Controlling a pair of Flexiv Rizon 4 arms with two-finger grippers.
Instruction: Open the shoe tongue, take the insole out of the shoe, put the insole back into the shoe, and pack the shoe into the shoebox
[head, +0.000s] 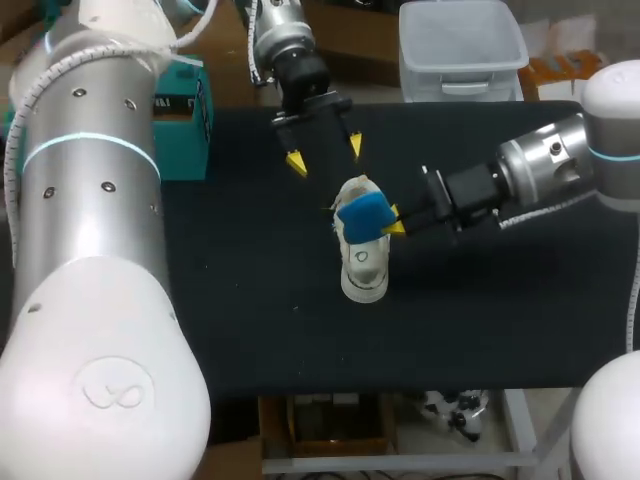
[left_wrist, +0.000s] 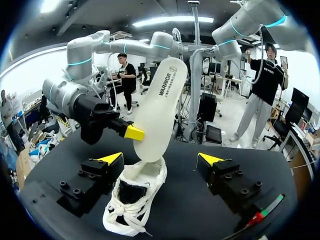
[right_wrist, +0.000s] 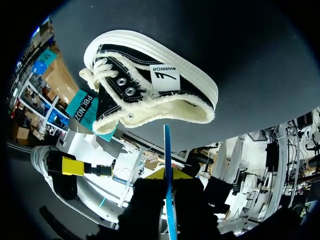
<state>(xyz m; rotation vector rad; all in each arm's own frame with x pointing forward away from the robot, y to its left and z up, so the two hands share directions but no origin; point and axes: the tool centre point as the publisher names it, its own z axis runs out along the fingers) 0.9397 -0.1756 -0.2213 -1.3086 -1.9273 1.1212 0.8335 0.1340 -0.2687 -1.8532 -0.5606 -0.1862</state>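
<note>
- shoe (head: 362, 268): white with dark panels, near centre of black counter (head: 240, 300), upright on its sole, toe toward 12 o'clock in head view, laces tied at the front.
- insole (head: 362, 214): blue on one face, cream on the other, standing up on end over the heel of the shoe, lower end at the shoe's opening; cannot tell how far in.
- right gripper (head: 388, 224): in from 3 o'clock of the insole, fingers clenched on the insole's lower part, one yellow tip on each face.
- right wrist view: insole (right_wrist: 167, 170) edge-on between own fingers of right gripper (right_wrist: 168, 176), shoe (right_wrist: 155, 85) just ahead of them, opening facing the fingers.
- left gripper (head: 325, 153): at 11 to 12 o'clock of the shoe, above the counter, fingers released and spread wide, touching nothing.
- left wrist view: shoe (left_wrist: 134, 200) and insole (left_wrist: 161, 107) in the gap of left gripper (left_wrist: 160, 159), clear of both tips; right gripper (left_wrist: 136, 133) pressed on the insole's side.
- teal box (head: 182, 118): at 10 o'clock of the shoe, at the counter's far left edge, well apart from both grippers.
</note>
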